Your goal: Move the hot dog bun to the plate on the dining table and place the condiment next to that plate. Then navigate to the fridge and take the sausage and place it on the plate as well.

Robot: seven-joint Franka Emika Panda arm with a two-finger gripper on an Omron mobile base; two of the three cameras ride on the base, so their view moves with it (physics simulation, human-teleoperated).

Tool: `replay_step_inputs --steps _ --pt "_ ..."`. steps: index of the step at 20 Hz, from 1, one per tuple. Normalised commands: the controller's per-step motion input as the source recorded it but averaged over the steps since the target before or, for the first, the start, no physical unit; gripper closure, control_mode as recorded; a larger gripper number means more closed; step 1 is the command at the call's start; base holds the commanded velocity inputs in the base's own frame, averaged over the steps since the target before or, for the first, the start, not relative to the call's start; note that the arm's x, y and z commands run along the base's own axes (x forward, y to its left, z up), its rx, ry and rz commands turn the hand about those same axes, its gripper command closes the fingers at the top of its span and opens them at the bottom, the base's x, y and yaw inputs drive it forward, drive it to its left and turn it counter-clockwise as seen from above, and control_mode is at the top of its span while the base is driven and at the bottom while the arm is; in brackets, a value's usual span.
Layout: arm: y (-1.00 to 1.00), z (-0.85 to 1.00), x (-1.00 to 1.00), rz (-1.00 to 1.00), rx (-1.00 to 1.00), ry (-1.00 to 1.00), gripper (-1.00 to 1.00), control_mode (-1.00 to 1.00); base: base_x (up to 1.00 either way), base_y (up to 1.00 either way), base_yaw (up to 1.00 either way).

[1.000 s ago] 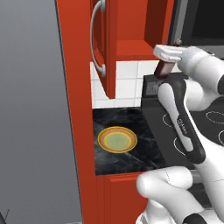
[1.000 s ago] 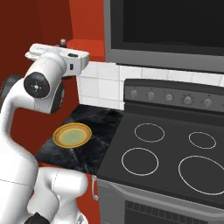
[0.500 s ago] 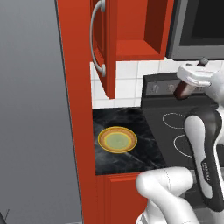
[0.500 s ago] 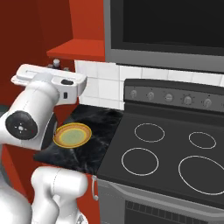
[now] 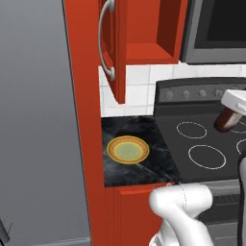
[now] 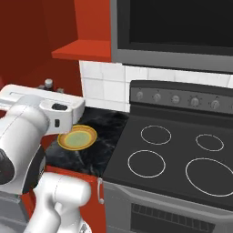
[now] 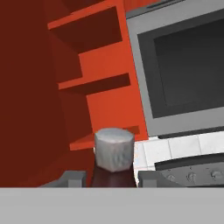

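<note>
Left base view: my arm has swung rightward over the last second, from above the counter to the right edge of the frame, over the stove (image 5: 202, 144). The condiment (image 5: 226, 120) hangs there under my gripper (image 5: 229, 114), dark red-brown, rounded body, clear of the stovetop. The yellow plate (image 5: 128, 150) has not moved on the black marble counter (image 5: 144, 168); nothing lies on it. I judge this to be the carry phase: the bottle is lifted and in transit, not yet set beside any plate.

Right base view: the arm's white housing has dropped and moved left, partly covering the plate (image 6: 78, 138). The burner rings are bare.

Hand view: the condiment (image 7: 113, 168) sits between my two finger tips (image 7: 74, 178), its grey-white cap uppermost and the dark neck below it. The jaws are closed onto the bottle's neck; the grip appears centred. Behind it stand red shelves (image 7: 94, 83) and the microwave (image 7: 183, 74).
</note>
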Motion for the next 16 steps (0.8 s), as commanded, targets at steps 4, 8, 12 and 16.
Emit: replay_step_inputs --steps 4,8,12,16 --pt "0.0 0.0 0.0 0.0 0.0 0.0 1.0 1.0 -1.0 0.16 0.08" --pt "0.0 0.0 0.0 0.0 0.0 0.0 1.0 1.0 -0.75 0.34 0.42" --pt "0.0 0.0 0.0 0.0 0.0 0.0 1.0 1.0 -0.36 0.38 0.62" --pt "0.0 0.0 0.0 0.0 0.0 0.0 1.0 1.0 -0.11 0.45 0.76"
